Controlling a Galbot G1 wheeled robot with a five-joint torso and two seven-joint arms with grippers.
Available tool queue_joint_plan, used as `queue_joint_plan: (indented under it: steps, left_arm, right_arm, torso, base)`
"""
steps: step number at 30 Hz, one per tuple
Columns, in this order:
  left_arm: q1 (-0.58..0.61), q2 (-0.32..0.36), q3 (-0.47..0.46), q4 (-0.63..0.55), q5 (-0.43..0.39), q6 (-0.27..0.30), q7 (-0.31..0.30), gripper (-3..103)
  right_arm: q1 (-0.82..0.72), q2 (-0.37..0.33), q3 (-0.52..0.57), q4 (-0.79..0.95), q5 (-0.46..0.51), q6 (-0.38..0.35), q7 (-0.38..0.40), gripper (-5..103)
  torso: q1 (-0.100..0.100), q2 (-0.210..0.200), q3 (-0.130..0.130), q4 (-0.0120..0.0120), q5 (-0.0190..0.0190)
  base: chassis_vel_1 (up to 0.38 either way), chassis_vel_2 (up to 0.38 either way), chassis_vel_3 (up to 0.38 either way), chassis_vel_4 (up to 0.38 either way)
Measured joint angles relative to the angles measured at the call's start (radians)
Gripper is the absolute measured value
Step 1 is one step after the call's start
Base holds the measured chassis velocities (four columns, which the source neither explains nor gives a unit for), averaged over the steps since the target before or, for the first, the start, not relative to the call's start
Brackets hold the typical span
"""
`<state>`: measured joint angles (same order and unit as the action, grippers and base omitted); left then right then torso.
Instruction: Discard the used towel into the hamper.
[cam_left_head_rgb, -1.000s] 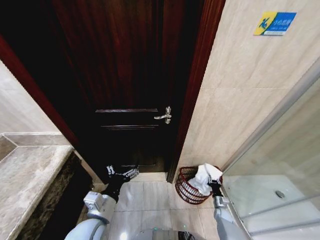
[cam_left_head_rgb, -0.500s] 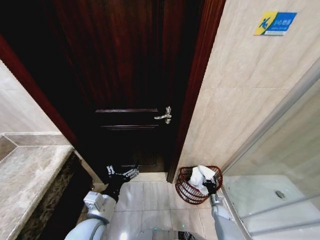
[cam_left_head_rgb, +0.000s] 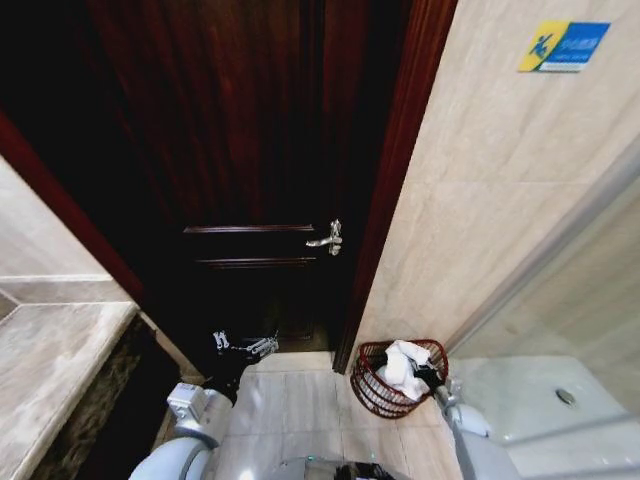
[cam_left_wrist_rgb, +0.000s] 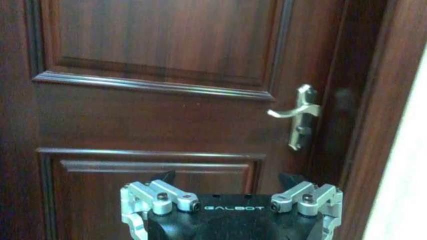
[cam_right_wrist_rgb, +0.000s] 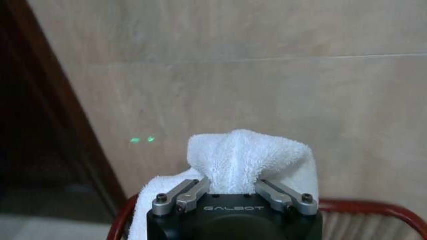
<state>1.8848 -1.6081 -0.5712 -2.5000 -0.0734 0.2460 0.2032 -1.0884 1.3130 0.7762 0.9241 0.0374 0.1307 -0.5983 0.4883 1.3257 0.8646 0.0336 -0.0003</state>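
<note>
Right tool (cam_left_head_rgb: 424, 377), fingers pinching a fold of the white towel (cam_left_head_rgb: 399, 364), sits over the hamper's (cam_left_head_rgb: 375, 388) open top; the towel bulges ahead of the tool and drapes inside the basket. Hamper stands on the tiled floor (cam_left_head_rgb: 300, 400) against the beige wall (cam_left_head_rgb: 470, 200), beside the dark door (cam_left_head_rgb: 250, 180). Left tool (cam_left_head_rgb: 243, 346), fingers spread and holding nothing, faces the door below its handle (cam_left_wrist_rgb: 297, 112).

Black GALBOT-marked pincer (cam_right_wrist_rgb: 231, 192), silver screwed linkages
</note>
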Motion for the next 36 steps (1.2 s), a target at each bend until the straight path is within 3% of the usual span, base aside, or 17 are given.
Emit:
queue_joint_plan:
  steps: [4,6,9,10,12,14,16,17,19,23,24,25,26,28,31,36]
  left_arm:
    - [0.000,0.000,0.000,0.000,0.000,0.000,0.000,100]
    - [0.000,0.000,0.000,0.000,0.000,0.000,0.000,100]
    - [0.000,0.000,0.000,0.000,0.000,0.000,0.000,100]
    - [0.000,0.000,0.000,0.000,0.000,0.000,0.000,100]
    - [0.000,0.000,0.000,0.000,0.000,0.000,0.000,100]
    - [0.000,0.000,0.000,0.000,0.000,0.000,0.000,100]
    - [0.000,0.000,0.000,0.000,0.000,0.000,0.000,100]
    - [0.000,0.000,0.000,0.000,0.000,0.000,0.000,100]
    - [0.000,0.000,0.000,0.000,0.000,0.000,0.000,100]
    - [0.000,0.000,0.000,0.000,0.000,0.000,0.000,100]
    - [0.000,0.000,0.000,0.000,0.000,0.000,0.000,100]
    - [0.000,0.000,0.000,0.000,0.000,0.000,0.000,100]
    - [0.000,0.000,0.000,0.000,0.000,0.000,0.000,100]
    - [0.000,0.000,0.000,0.000,0.000,0.000,0.000,100]
    - [0.000,0.000,0.000,0.000,0.000,0.000,0.000,100]
    - [0.000,0.000,0.000,0.000,0.000,0.000,0.000,100]
  right_arm:
    - [-0.002,0.005,-0.008,-0.010,-0.107,-0.012,-0.007,10]
    - [0.008,0.005,-0.011,-0.030,-0.173,-0.006,-0.009,21]
    - [0.009,-0.001,-0.017,-0.038,-0.224,0.005,-0.014,14]
    - [0.007,-0.004,-0.019,-0.037,-0.237,0.009,-0.016,19]
    - [0.004,-0.007,-0.021,-0.037,-0.248,0.011,-0.017,19]
    - [-0.001,-0.015,-0.024,-0.040,-0.284,0.025,-0.019,35]
    - [-0.003,-0.018,-0.025,-0.043,-0.299,0.032,-0.019,35]
    - [-0.006,-0.022,-0.026,-0.045,-0.313,0.037,-0.021,46]
    - [-0.010,-0.026,-0.030,-0.047,-0.326,0.044,-0.025,46]
    - [-0.029,-0.034,-0.033,-0.036,-0.449,0.086,-0.015,68]
    - [-0.038,-0.034,-0.032,-0.023,-0.458,0.090,-0.001,68]
    - [-0.038,-0.034,-0.032,-0.023,-0.458,0.090,-0.001,68]
    - [-0.068,-0.034,-0.030,0.026,-0.431,0.087,0.026,78]
    - [-0.084,-0.034,-0.026,0.054,-0.406,0.085,0.041,78]
    - [-0.161,-0.031,-0.004,0.171,-0.281,0.073,0.060,94]
    - [-0.250,-0.010,0.020,0.241,-0.163,0.107,0.091,100]
  torso:
    - [0.000,0.000,0.000,-0.0002,0.0002]
    - [-0.001,0.000,0.000,0.0007,0.0006]
    - [-0.002,0.000,0.000,-0.0007,0.0003]
    - [-0.002,0.000,-0.001,-0.0007,0.0002]
    - [-0.002,0.000,-0.001,-0.0008,0.0002]
    - [-0.002,0.000,-0.001,-0.0005,0.0003]
    - [-0.002,0.000,-0.001,-0.0002,0.0002]
    - [-0.002,0.000,0.000,-0.0003,0.0002]
    - [-0.001,0.000,0.000,-0.0002,0.0002]
    - [-0.001,0.000,0.000,-0.0002,0.0005]
    - [-0.001,0.000,0.000,-0.0002,0.0006]
    - [-0.001,0.000,0.000,-0.0002,0.0006]
    - [-0.001,0.000,0.000,-0.0002,0.0003]
    - [-0.001,0.000,0.000,-0.0003,0.0003]
    - [-0.001,0.000,0.000,-0.0001,0.0002]
    - [-0.001,0.000,0.000,-0.0005,0.0006]
  base:
    - [-0.095,0.132,0.024,-0.068]
    - [0.005,0.017,0.024,0.033]
    - [0.023,-0.029,-0.003,0.059]
    - [0.029,-0.074,-0.049,0.015]
    - [0.039,-0.072,-0.048,0.015]
    - [0.024,-0.035,-0.016,0.009]
    - [0.000,0.000,0.000,0.000]
    - [0.000,0.000,0.000,0.000]
    - [0.000,0.000,0.000,0.000]
    - [0.000,0.000,0.000,0.000]
    - [0.000,0.000,0.000,0.000]
    - [0.000,0.000,0.000,0.000]
    - [0.000,0.000,0.000,0.000]
    - [0.000,0.000,0.000,0.000]
    - [0.000,0.000,0.000,0.000]
    - [0.000,0.000,0.000,0.000]
